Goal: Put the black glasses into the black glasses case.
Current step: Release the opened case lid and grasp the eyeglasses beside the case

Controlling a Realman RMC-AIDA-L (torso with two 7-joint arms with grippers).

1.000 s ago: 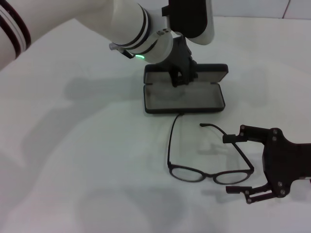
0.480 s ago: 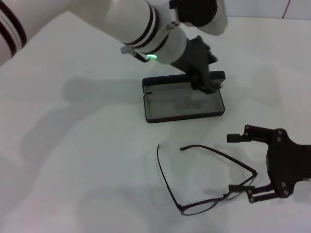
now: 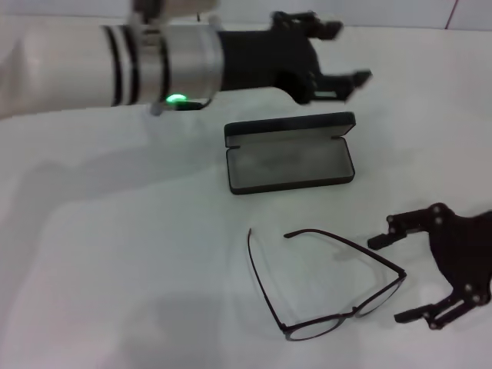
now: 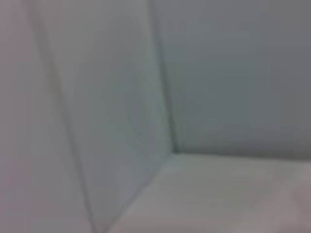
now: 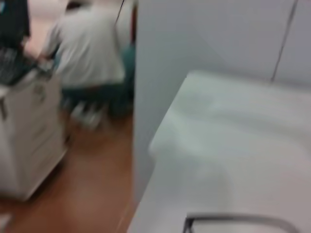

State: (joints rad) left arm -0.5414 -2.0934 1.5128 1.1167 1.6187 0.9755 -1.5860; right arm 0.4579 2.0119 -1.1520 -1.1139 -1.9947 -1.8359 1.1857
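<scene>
The black glasses case (image 3: 290, 154) lies open on the white table, grey lining up, lid toward the back. The black glasses (image 3: 323, 284) lie unfolded on the table in front of the case, lenses toward the front edge. My left gripper (image 3: 338, 54) is open and empty, raised behind and above the case. My right gripper (image 3: 400, 278) is open and empty at the right, just beside the glasses' right end. A dark bar, perhaps part of the glasses frame, shows in the right wrist view (image 5: 233, 219). The left wrist view shows wall and a bit of the white table.
The white table (image 3: 115, 254) spreads wide to the left and front. A partition wall (image 5: 165, 58), the table's edge and a seated person (image 5: 87, 48) beyond it show in the right wrist view.
My left arm lifted off the case and swung up and back. The glasses shifted forward and turned between the first two frames. My right gripper drew slightly right, away from the glasses.
</scene>
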